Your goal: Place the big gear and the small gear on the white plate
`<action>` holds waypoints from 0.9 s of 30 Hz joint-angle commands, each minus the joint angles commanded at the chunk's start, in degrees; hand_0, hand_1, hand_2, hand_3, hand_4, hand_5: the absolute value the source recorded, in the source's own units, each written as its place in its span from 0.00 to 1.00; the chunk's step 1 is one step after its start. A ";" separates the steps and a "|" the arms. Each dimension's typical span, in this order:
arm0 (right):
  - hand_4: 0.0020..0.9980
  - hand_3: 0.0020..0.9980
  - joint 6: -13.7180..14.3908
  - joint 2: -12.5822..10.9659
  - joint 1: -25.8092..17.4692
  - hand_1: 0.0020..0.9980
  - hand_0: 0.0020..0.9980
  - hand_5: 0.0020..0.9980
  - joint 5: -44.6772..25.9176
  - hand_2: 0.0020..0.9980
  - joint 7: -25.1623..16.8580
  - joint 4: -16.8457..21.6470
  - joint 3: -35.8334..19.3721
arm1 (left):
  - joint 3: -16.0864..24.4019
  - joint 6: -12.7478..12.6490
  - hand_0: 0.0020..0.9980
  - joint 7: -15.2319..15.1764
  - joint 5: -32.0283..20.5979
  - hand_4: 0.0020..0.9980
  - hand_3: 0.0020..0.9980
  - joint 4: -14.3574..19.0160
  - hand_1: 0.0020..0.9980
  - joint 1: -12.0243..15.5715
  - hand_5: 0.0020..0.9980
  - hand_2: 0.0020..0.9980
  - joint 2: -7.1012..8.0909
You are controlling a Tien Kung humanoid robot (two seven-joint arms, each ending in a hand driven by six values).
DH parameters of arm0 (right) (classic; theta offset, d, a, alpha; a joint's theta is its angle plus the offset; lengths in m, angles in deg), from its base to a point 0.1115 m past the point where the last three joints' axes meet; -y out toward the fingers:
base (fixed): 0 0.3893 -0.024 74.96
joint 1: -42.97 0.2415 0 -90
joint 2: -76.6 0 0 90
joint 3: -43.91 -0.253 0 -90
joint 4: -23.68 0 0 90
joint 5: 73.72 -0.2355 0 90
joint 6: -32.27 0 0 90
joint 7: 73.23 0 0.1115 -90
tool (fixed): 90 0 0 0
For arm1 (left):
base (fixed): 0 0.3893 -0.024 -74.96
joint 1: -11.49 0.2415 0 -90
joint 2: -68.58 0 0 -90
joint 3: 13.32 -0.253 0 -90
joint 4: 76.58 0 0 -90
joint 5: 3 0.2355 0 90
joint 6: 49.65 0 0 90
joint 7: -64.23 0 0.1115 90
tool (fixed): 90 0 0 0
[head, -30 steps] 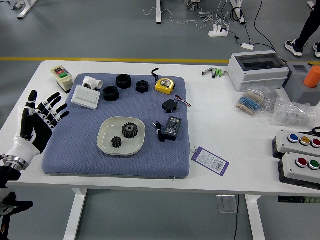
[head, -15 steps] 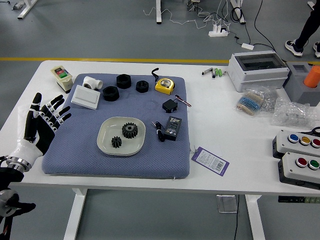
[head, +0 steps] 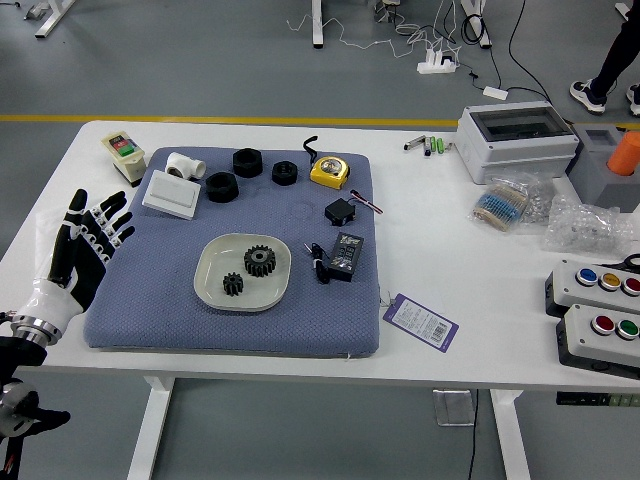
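Note:
My left hand is over the table's left edge, its fingers spread and holding nothing, left of the plate and apart from it. The white plate lies on the blue mat. Both gears rest inside it: the big black gear toward its upper right, the small black gear lower and to the left. The two gears sit apart from each other.
On the blue mat are a white switch box, black rings, a yellow tape measure and a black adapter. Button boxes stand at the right. A person's legs show top right.
My left hand has shifted and turned slightly, its thumb moving a little to the right. The plate and both gears have not moved.

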 joint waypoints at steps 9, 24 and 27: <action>0.79 0.57 -0.04 0.10 -0.09 0.68 0.66 0.68 0.06 0.74 -0.03 -0.03 0.12 | -0.54 -0.49 1.00 -0.49 0.51 0.97 0.94 -0.20 1.00 0.02 0.99 1.00 0.19; 0.79 0.57 -0.05 0.13 -0.11 0.68 0.67 0.68 0.10 0.74 0.01 -0.03 -0.02 | -0.95 -0.96 1.00 -0.42 1.25 0.97 0.96 -0.29 1.00 0.15 0.99 1.00 0.15; 0.79 0.57 -0.06 0.07 -0.08 0.68 0.67 0.68 0.15 0.74 0.00 -0.03 -0.07 | -0.96 -0.93 1.00 -0.31 1.29 0.96 0.97 -0.39 1.00 0.12 0.98 1.00 0.11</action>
